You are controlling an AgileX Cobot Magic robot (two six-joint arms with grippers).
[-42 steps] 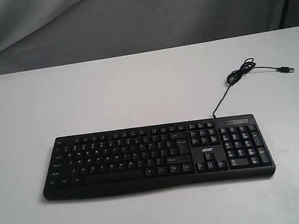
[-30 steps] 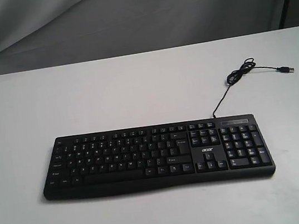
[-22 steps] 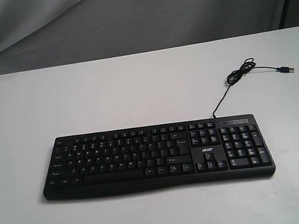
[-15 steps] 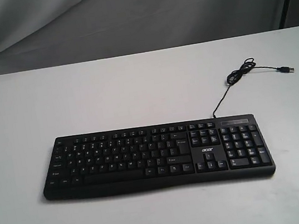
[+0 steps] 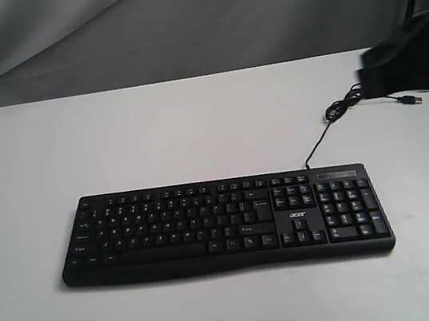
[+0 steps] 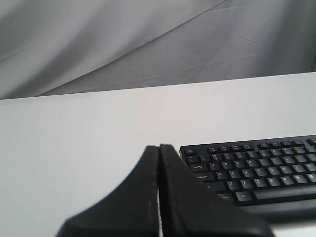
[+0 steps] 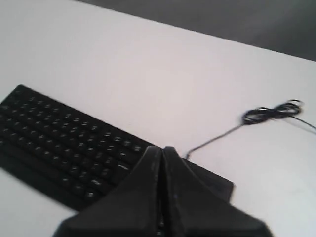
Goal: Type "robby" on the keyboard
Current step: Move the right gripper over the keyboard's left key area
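Keyboard [image 5: 224,224] lies flat on the white table [image 5: 193,123], centred left to right and towards the near edge, number pad at the right. Its cable [image 5: 320,138] runs from the far edge to a loose coil at the far right. Left gripper [image 6: 158,148]: jaws pressed together, holding nothing. Right gripper [image 7: 163,149]: likewise closed and empty, hanging above the table by the cable. A blurred dark arm [image 5: 410,63] shows at the far right.

keyboard [image 5: 224,225] on table [image 5: 153,129] | cable [image 5: 316,145] trails behind its right end
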